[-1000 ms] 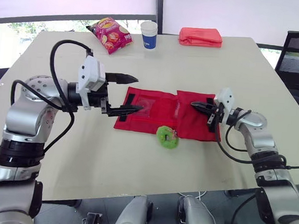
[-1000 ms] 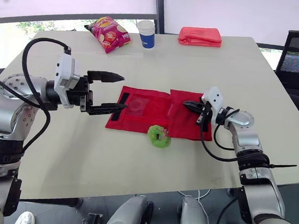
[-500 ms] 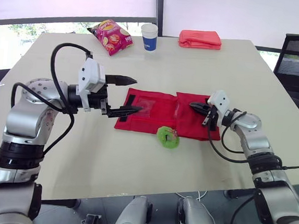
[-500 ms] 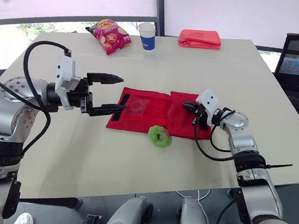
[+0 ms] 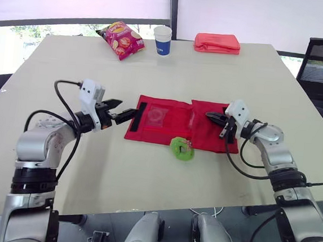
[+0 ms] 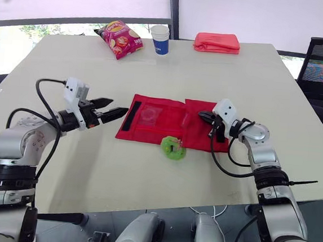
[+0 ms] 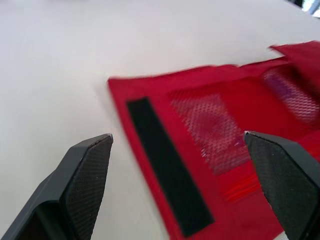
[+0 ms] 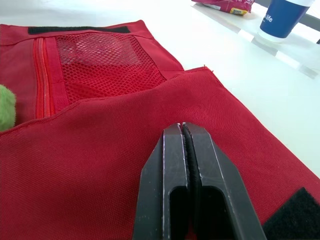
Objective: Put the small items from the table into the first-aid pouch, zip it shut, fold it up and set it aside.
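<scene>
Moved: left end effector dropped beside red fabric pouch, spread wide.
Right end effector: closed over pouch.

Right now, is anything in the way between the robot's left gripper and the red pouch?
No, nothing visible is in the way. The left gripper is open and points at the near left edge of the red pouch. Only a little bare table lies between them.

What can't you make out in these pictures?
- Mesh pocket contents: blurred in the left wrist view, too small in the head views.
- Green item: too small to identify; cut off by the edge in the right wrist view.
- Whether the shut right end effector pinches the pouch: its fingers hide it.
</scene>
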Robot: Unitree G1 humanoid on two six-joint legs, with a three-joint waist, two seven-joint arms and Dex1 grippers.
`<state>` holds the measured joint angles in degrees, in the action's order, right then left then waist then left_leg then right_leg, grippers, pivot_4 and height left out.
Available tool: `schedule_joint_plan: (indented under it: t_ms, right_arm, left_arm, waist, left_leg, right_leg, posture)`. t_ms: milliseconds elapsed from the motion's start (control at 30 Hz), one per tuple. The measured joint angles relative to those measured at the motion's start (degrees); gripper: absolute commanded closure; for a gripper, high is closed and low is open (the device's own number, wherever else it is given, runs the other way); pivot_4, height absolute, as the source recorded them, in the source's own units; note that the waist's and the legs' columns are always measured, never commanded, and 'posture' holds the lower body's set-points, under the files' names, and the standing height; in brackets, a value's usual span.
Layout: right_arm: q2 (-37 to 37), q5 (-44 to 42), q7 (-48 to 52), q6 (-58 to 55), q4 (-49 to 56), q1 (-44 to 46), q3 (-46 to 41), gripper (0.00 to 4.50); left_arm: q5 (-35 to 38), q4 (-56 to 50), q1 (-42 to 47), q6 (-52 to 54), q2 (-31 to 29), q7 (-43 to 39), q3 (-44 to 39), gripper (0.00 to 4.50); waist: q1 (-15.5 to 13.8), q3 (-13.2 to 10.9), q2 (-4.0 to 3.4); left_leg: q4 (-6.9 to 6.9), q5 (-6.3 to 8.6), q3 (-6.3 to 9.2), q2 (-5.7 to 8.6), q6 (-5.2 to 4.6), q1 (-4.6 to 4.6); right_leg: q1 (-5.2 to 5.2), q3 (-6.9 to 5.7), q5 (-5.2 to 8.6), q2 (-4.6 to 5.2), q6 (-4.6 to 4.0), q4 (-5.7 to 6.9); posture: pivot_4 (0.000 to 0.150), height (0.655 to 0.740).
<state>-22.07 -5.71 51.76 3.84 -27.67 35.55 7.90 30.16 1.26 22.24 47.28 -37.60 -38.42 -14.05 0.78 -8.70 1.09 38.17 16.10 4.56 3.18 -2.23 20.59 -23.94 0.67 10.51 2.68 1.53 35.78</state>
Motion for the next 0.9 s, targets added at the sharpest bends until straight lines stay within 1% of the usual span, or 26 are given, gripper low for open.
schedule_joint_plan:
  t_ms: [100, 167, 333, 567, 700, 733, 767, 867, 900]
  right_arm:
    - [0.0, 0.0, 0.0, 0.0, 0.3, -0.2, 0.0, 4.43]
    - [0.1, 0.0, -0.1, 0.0, 0.3, -0.2, 0.0, 4.43]
    - [0.4, 0.0, -0.6, -0.3, 0.3, -0.3, 0.1, 4.43]
    - [0.7, -1.4, 1.0, 0.3, 1.5, -1.2, -0.2, 4.43]
    - [0.6, -5.8, 5.1, -1.8, 7.3, -4.2, -0.9, 4.43]
    - [-0.3, -7.7, 6.5, -3.8, 11.2, -4.8, -1.1, 4.43]
    - [-0.7, -8.3, 6.8, -4.4, 12.5, -4.8, -1.3, 4.43]
    - [-5.7, -12.5, 9.0, -10.1, 21.6, -5.3, -3.1, 4.43]
    - [-8.7, -14.7, 9.9, -13.2, 25.7, -5.9, -4.7, 3.86]
  left_arm:
    - [1.0, 0.0, 0.7, 9.0, 1.6, 5.4, -0.5, 0.00]
    - [0.5, -0.1, 0.4, 11.4, 1.4, 7.0, 0.4, 0.00]
    - [-1.1, -1.5, -0.6, 11.4, -0.2, 7.0, 3.4, 0.00]
    - [-1.9, -1.8, -0.6, 11.3, 0.1, 6.6, 4.0, 0.00]
    - [-2.0, -1.7, -0.3, 11.1, 0.8, 6.4, 4.4, 0.00]
    - [-2.0, -1.7, -0.2, 11.0, 0.8, 6.3, 4.6, 0.00]
    - [-2.0, -1.7, -0.2, 11.0, 0.8, 6.2, 4.7, 0.00]
    - [-2.5, -1.8, 0.2, 10.9, 0.9, 6.2, 5.6, 0.00]
    - [-2.8, -1.8, 0.2, 10.8, 1.0, 6.2, 5.7, 0.00]
  waist:
    - [0.0, 0.0, 0.01]
    - [0.1, 0.0, 0.01]
    - [0.1, 0.1, -0.04]
    - [0.0, 0.1, -0.13]
    - [0.0, 0.0, -0.35]
    - [-0.1, 0.0, -0.42]
    - [-0.1, -0.1, -0.46]
    - [-0.3, -0.1, -0.50]
    - [-0.4, -0.1, -0.50]
  left_leg:
    - [0.00, 0.00, 0.01, 0.01, 0.00, 0.00]
    - [-0.01, 0.01, 0.02, 0.00, 0.03, -0.01]
    - [-0.02, 0.02, 0.00, 0.00, 0.06, -0.03]
    - [-0.06, 0.03, 0.01, 0.00, 0.08, -0.06]
    - [-0.05, 0.03, 0.01, 0.02, 0.07, 0.00]
    - [-0.05, 0.03, 0.02, 0.03, 0.07, 0.04]
    - [-0.05, 0.04, 0.02, 0.04, 0.07, 0.03]
    - [-0.06, 0.05, 0.10, 0.10, 0.05, 0.08]
    - [-0.06, 0.09, 0.12, 0.10, -0.02, 0.07]
  right_leg:
    - [0.00, 0.01, 0.00, 0.01, 0.00, 0.00]
    - [0.00, 0.02, 0.00, 0.01, 0.00, 0.00]
    - [0.02, 0.06, 0.00, 0.04, 0.00, 0.00]
    - [0.02, 0.05, 0.01, 0.05, -0.01, 0.00]
    - [0.00, 0.06, 0.01, 0.10, 0.00, -0.01]
    - [-0.04, 0.05, 0.01, 0.13, 0.00, -0.01]
    - [-0.04, 0.05, 0.01, 0.14, 0.00, -0.01]
    - [-0.01, -0.05, 0.01, 0.23, 0.02, -0.06]
    - [0.01, -0.09, 0.02, 0.25, 0.02, -0.08]
  posture:
    - [0.150, 0.7395]
    - [0.150, 0.7395]
    - [0.150, 0.7395]
    - [0.150, 0.7395]
    - [0.150, 0.7395]
    - [0.150, 0.7395]
    - [0.150, 0.7395]
    - [0.150, 0.7395]
    - [0.150, 0.7395]
